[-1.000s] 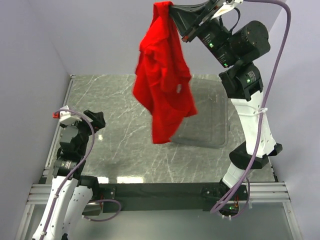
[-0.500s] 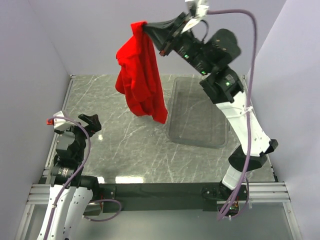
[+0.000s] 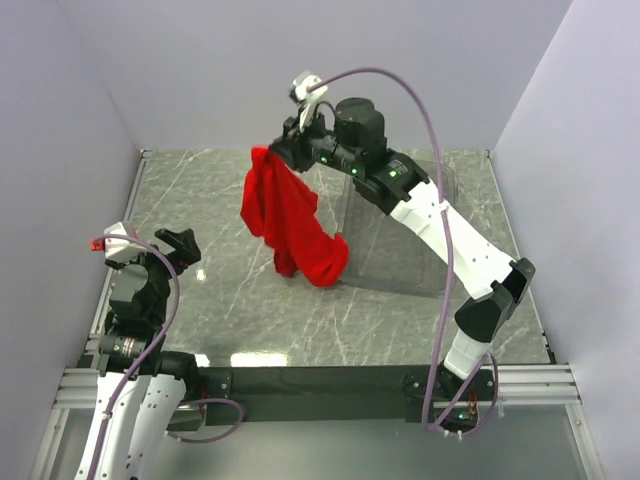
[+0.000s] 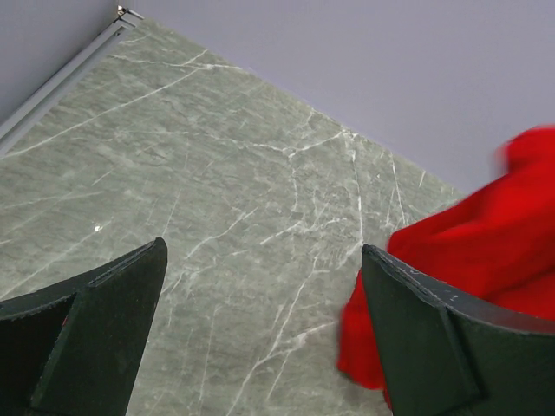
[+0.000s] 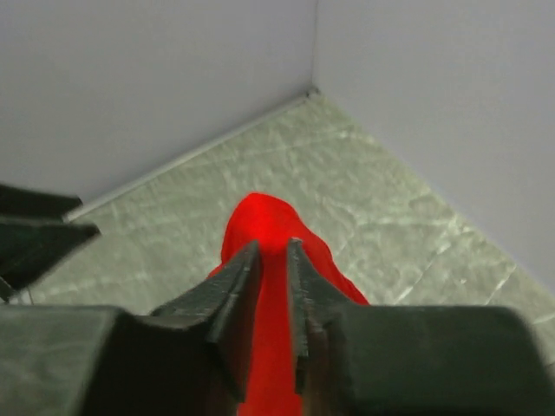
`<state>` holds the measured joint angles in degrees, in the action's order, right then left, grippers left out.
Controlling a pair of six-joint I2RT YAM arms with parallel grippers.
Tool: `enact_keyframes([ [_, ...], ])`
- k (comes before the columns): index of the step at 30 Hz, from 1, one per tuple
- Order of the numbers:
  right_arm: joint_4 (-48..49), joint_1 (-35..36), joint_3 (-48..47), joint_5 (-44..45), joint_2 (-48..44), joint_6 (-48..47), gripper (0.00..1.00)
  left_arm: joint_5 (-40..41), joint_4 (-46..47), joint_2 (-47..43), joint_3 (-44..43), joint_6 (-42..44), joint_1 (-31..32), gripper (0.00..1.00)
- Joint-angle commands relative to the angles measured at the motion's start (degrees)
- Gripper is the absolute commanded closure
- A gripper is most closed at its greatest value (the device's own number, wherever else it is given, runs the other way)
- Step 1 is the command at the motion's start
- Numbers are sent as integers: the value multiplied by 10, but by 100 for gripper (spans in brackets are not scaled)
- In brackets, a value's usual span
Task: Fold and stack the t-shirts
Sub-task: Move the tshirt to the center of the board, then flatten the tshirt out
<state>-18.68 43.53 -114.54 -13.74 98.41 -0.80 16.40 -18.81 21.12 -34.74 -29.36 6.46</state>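
The red t-shirt (image 3: 290,215) hangs bunched from my right gripper (image 3: 275,152) above the table's middle, and its lower end rests on the marble next to the clear plastic bin (image 3: 400,270). In the right wrist view the jaws of the right gripper (image 5: 273,247) stand slightly apart, with the red t-shirt (image 5: 269,217) showing in the narrow gap and past the tips. My left gripper (image 3: 180,245) sits low at the left, wide open and holding nothing. In its own view the left gripper (image 4: 260,256) frames bare marble, with the t-shirt (image 4: 468,243) off to its right.
Grey walls close the table on the left, back and right. A metal rail (image 3: 135,200) runs along the left edge. The bin lies at the back right, partly under the right arm (image 3: 440,225).
The right arm swung down and to the left with the t-shirt, whose lower end now touches the table. Its jaws have parted a little. The left arm has barely moved.
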Motion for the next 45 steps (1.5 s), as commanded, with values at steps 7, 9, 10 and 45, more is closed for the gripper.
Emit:
enact_keyframes([
  [7,-1,-14,146,-6,-87,-97,21,-59,30,11,-36,24,-2,1],
  [9,0,-28,180,-29,-124,-122,12,-87,50,27,-38,28,-2,1],
  [10,-6,-48,187,-41,-143,-129,10,-119,59,35,-38,28,-2,1],
  [45,-87,-535,489,99,-74,-62,13,-297,193,267,-38,-59,94,1],
])
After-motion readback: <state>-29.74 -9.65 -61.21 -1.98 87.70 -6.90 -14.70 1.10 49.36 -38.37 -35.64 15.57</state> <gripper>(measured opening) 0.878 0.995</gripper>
